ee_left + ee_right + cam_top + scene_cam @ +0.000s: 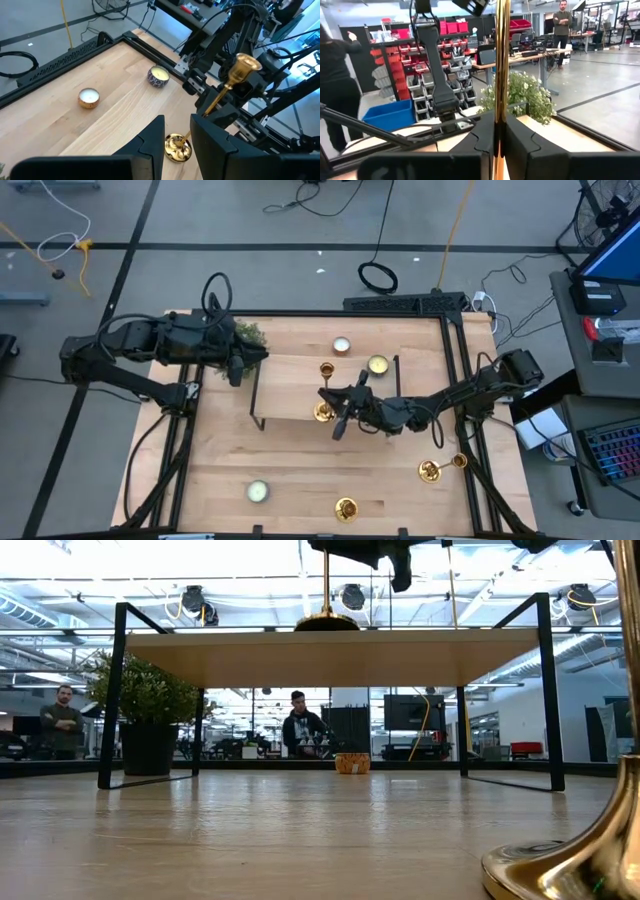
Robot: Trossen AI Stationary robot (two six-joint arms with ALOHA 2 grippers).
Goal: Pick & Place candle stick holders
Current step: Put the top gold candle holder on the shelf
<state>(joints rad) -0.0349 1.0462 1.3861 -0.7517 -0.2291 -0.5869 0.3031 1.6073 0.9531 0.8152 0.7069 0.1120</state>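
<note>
Three brass candle stick holders showed: one (324, 392) stood on the low shelf (290, 388), its stem clenched by the right gripper (337, 402); one near the right edge, one (346, 507) in front. Three tealights (258, 492) sat around. The left gripper (236, 367) hung narrowly parted, empty, beside the plant (250, 335).

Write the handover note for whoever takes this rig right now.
Right gripper: shut on the stem of a candle stick holder, whose base is on the raised shelf.
Left gripper: open, empty, beside the plant.
Two other holders are on the table, one at the front edge and one front right.
Left to do: release this one, then place those two.
</note>
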